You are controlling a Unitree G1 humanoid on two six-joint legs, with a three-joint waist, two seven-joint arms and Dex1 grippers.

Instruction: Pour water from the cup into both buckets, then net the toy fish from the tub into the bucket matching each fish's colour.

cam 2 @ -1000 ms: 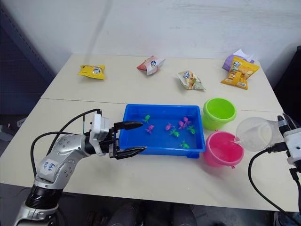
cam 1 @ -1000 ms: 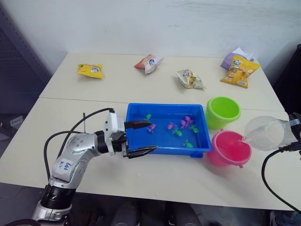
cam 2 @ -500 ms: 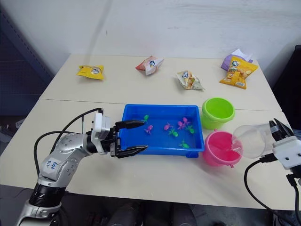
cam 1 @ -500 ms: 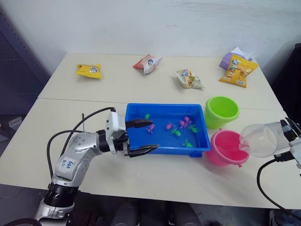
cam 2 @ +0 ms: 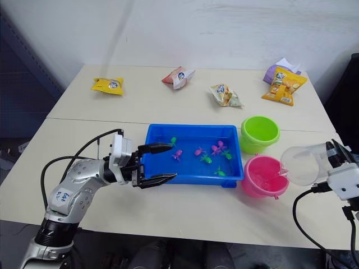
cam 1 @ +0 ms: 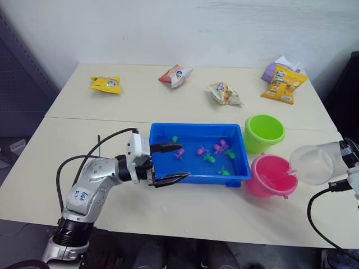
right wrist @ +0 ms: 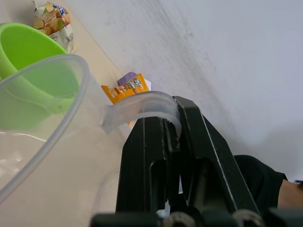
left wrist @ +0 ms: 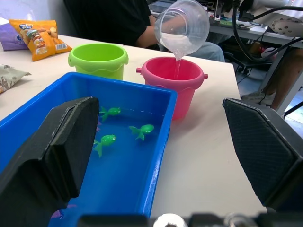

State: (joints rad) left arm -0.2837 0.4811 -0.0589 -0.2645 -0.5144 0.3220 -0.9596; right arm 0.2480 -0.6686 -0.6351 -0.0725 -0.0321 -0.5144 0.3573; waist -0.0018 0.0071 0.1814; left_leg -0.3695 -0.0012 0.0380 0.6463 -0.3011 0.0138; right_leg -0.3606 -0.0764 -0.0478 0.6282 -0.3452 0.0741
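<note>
My right gripper is shut on the handle of the clear cup, which is tipped on its side with its spout over the pink bucket. In the left wrist view a thin stream of water runs from the cup into the pink bucket. The lime green bucket stands just behind the pink one. The blue tub holds water and several pink and green toy fish. My left gripper is open at the tub's left end, its fingers straddling the near-left corner.
Several snack packets lie along the table's back: yellow, red-and-white, pale, orange and purple. A seam crosses the table behind the tub. A seated person is beyond the table's right side.
The cup has barely moved while staying tipped over the pink bucket. My left gripper holds its place by the tub.
</note>
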